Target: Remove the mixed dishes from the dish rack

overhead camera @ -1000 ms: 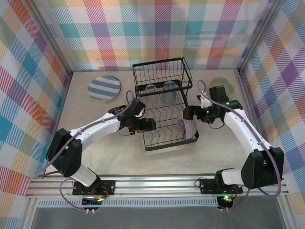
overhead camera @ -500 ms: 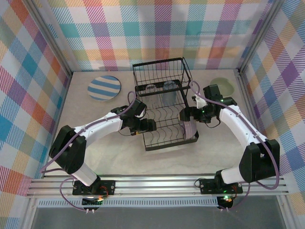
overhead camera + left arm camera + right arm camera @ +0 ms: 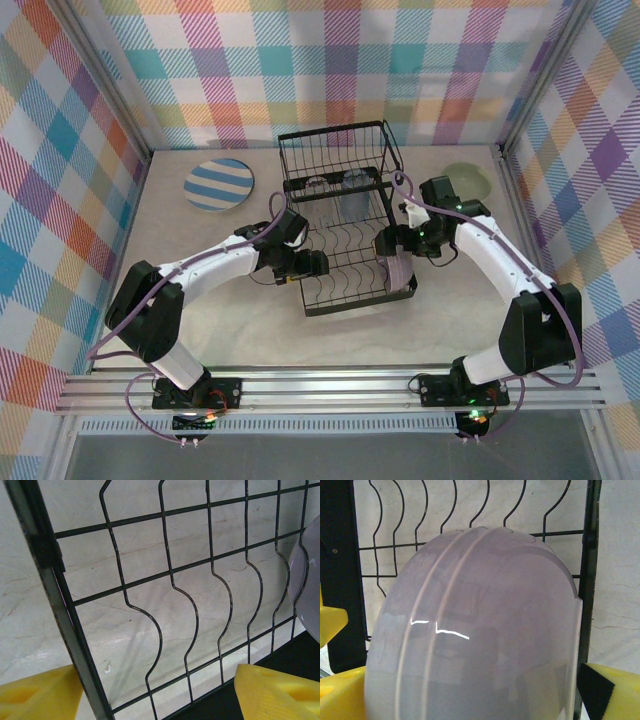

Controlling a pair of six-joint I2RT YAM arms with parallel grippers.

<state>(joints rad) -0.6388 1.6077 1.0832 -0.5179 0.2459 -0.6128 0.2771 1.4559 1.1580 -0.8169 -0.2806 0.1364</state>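
Edging slightly inward over the last second, the right arm has kept the right gripper point(image 3: 390, 244) over the near end of the rack point(image 3: 350, 305), while the left gripper point(image 3: 312, 263) has hardly shifted. Right jaws are spread as wide as they go, one yellow finger point(image 3: 337, 692) on either side of the lavender bowl point(image 3: 480, 630), and I can't tell whether they touch it yet. That looks like a line-up for a pinch across the bowl. It stands on edge in the rack's slotted base, which is why it sits upright instead of lying flat: smooth and glossy, with a rounded back, two faint ridges and a glint of light. On the left, the jaws are also spread, straddling the rack's side bar and holding nothing, there to steady the rack, I'd guess. The rack is thin black wire, bent in waves to cradle rims. Further out, a see-through grey-blue cup point(image 3: 355, 195) waits in the tall basket end. A blue-and-white striped plate point(image 3: 219, 184) and a pale green bowl point(image 3: 467, 180) already lie flat on the marbled table point(image 3: 250, 330).
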